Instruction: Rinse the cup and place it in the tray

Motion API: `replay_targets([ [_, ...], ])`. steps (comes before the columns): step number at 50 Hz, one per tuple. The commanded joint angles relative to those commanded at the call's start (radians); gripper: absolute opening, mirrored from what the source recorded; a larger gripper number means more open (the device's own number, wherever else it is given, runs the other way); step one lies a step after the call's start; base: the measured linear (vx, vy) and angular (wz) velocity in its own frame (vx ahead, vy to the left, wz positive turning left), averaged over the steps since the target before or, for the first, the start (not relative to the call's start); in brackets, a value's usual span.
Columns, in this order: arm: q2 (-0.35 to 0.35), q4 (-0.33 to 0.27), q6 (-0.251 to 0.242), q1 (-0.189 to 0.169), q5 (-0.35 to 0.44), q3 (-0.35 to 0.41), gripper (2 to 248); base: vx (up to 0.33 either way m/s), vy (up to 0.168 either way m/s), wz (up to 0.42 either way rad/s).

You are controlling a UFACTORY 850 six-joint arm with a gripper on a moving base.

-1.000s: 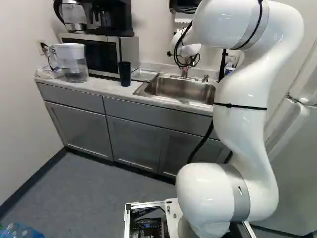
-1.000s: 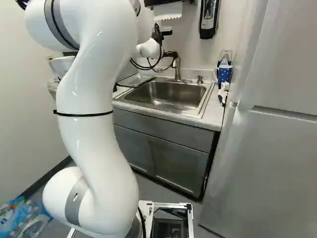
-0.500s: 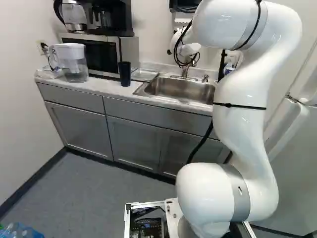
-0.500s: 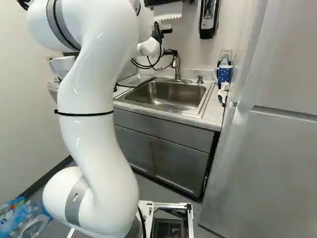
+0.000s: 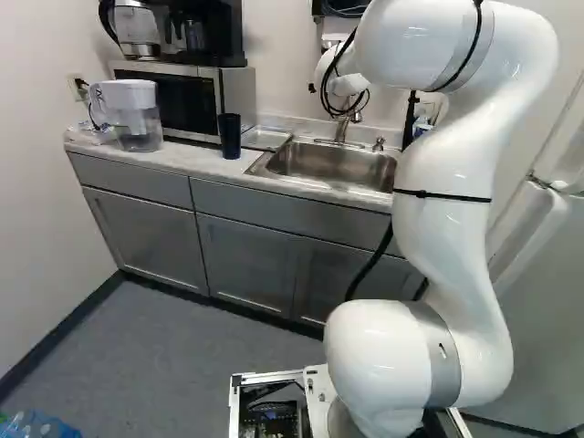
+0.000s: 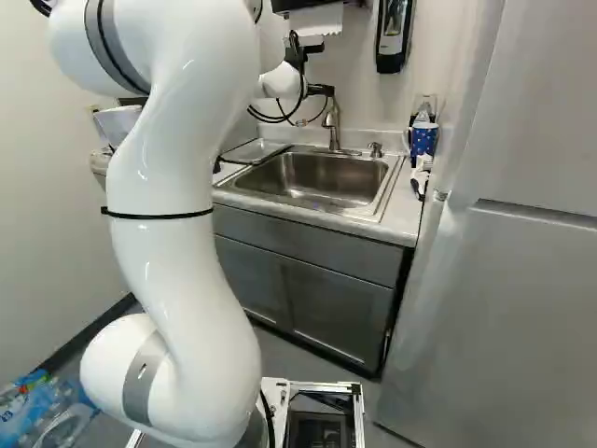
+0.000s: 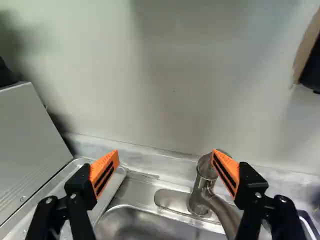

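Observation:
My gripper (image 6: 322, 91) is at the faucet (image 6: 332, 126), above the back of the sink (image 6: 317, 177). In the wrist view the gripper (image 7: 165, 156) stands wide open with nothing between its fingers; one orange pad (image 7: 226, 171) overlaps the top of the faucet (image 7: 199, 192), and contact cannot be told. A dark cup (image 5: 230, 135) stands upright on the counter, left of the sink in the left base view. Between cup and sink lies the shallow metal tray (image 5: 265, 138), whose edge (image 7: 112, 192) shows beyond the other finger.
A microwave (image 5: 187, 102) and a water pitcher (image 5: 137, 114) stand on the counter left of the cup. A blue mug (image 6: 423, 138) stands right of the sink. A paper towel holder (image 6: 315, 19) and a dispenser (image 6: 394, 35) hang on the wall; a fridge (image 6: 504, 261) rises at the right.
The gripper end of my arm has risen and tilted up a little by the faucet, leaving more of the faucet showing. The base, cup and tray have not moved.

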Motion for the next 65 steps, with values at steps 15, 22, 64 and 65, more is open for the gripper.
replay_targets([
  [15,-0.002,0.0,0.0,0.0,0.0,-0.002,247,0.0,0.0,0.0],
  [22,-0.012,0.0,0.0,0.0,0.0,-0.014,247,0.0,0.0,0.0],
  [64,-0.074,0.0,0.0,-0.003,0.0,-0.091,247,0.0,0.0,0.0],
  [65,-0.069,0.0,0.0,-0.002,0.0,-0.084,247,0.0,0.0,0.0],
])
